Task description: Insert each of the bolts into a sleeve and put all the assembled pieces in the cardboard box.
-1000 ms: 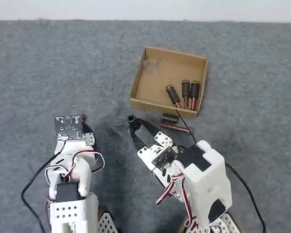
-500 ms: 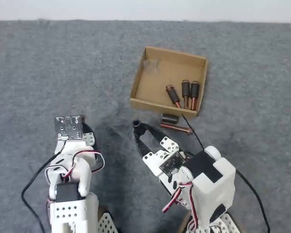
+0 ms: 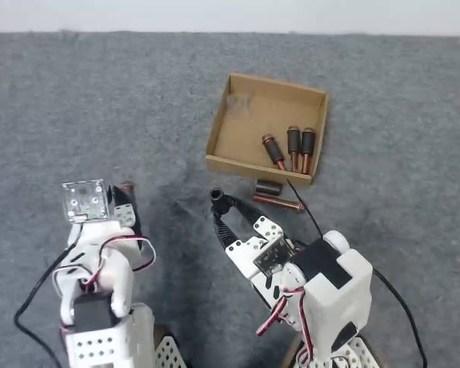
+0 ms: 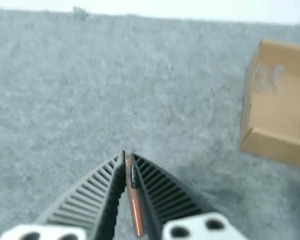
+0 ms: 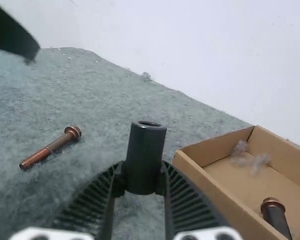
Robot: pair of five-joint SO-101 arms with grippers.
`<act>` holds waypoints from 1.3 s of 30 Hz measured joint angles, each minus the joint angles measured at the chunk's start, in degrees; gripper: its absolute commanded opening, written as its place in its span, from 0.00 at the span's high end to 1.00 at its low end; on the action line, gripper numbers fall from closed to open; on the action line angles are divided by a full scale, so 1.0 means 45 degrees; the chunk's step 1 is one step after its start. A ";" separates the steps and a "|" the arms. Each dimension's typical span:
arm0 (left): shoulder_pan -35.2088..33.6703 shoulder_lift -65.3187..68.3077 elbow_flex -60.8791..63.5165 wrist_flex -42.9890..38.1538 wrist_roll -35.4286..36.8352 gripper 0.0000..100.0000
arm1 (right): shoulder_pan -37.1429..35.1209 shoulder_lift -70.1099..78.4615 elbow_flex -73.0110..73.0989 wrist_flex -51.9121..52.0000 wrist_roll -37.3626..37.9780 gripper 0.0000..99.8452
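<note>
Now midway through the pairing work, judging by the layout. Has the left hand closed on nothing, with a copper bolt (image 4: pixel 135 210) lying on the grey surface beyond the ribbed jaws. Grips a black sleeve (image 5: pixel 146 150) in the right hand (image 5: pixel 142 176), clamped around its lower half, upright, open bore facing up. Has the two hands well apart over the grey surface (image 3: pixel 383 115), with the sleeve-bearing one nearer the cardboard box (image 3: pixel 245 167). Counts three assembled pieces (image 3: pixel 294 144) lying side by side toward one end of the box, plus a spare sleeve (image 3: pixel 268 187) and a spare bolt (image 3: pixel 277 202) on the surface just outside the box's front wall, near each other.

Looks like the lead-up to insertion for a fourth pair, with no contact yet between bolt and sleeve. Calls next for opening the left hand and picking the bolt up from the surface, then lining its tip up with the bore and matching the two axes before pushing in. Probably needs some re-angling of one part first. Risks a jam or a dropped piece if approached off-axis
</note>
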State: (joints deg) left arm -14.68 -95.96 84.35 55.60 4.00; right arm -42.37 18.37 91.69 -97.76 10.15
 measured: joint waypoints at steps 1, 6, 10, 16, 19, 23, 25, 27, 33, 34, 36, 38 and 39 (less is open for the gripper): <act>0.0000 0.0137 -0.0313 0.0039 0.0039 0.99 | 0.0000 0.0000 0.0000 0.0059 0.0000 0.99; 0.0000 0.3360 -0.2501 0.0078 0.0078 0.99 | 0.0000 0.0000 0.0000 0.0117 0.0000 0.99; -0.0078 0.7170 -0.4825 0.0723 0.0098 0.99 | 0.0000 0.0000 0.0000 0.0117 0.0000 0.99; -0.0117 1.0940 -0.6838 0.1680 0.0117 0.99 | 0.0000 0.0000 0.0000 0.0117 0.0000 0.99; -0.0117 1.1585 -0.6955 0.1797 0.0117 0.94 | 0.0000 0.0000 0.0000 0.0117 0.0000 0.99; -0.0117 1.2093 -0.6955 0.1797 0.0117 0.85 | 0.0000 0.0000 0.0000 0.0117 0.0000 0.99; -0.0117 1.2327 -0.6877 0.1797 0.0117 0.86 | 0.0000 0.0000 0.0000 0.0117 0.0000 0.99; -0.0117 1.2659 -0.6603 0.1485 0.0117 0.89 | 0.0000 0.0000 0.0000 0.0117 0.0000 0.99; -0.0098 1.4965 -0.6525 -0.0469 0.0274 0.91 | 0.0000 0.0000 0.0000 0.0117 0.0000 0.99; -0.0098 1.5551 -0.6525 -0.0801 0.0508 0.91 | 0.0000 0.0000 0.0000 0.0117 0.0000 0.99; -0.0117 1.6762 -0.6662 -0.1192 0.1074 0.89 | 0.0000 0.0000 0.0000 0.0332 0.0000 0.99; -0.0117 1.7719 -0.6974 -0.1348 0.1348 0.89 | 0.0000 0.0000 0.0000 0.0703 0.0000 0.99; -0.0117 1.8051 -0.7150 -0.1387 0.1407 0.89 | 0.0000 0.0000 0.0000 0.0840 0.0000 0.99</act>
State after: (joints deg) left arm -15.21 -14.73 52.18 49.36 10.33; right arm -42.37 18.37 91.69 -93.98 10.15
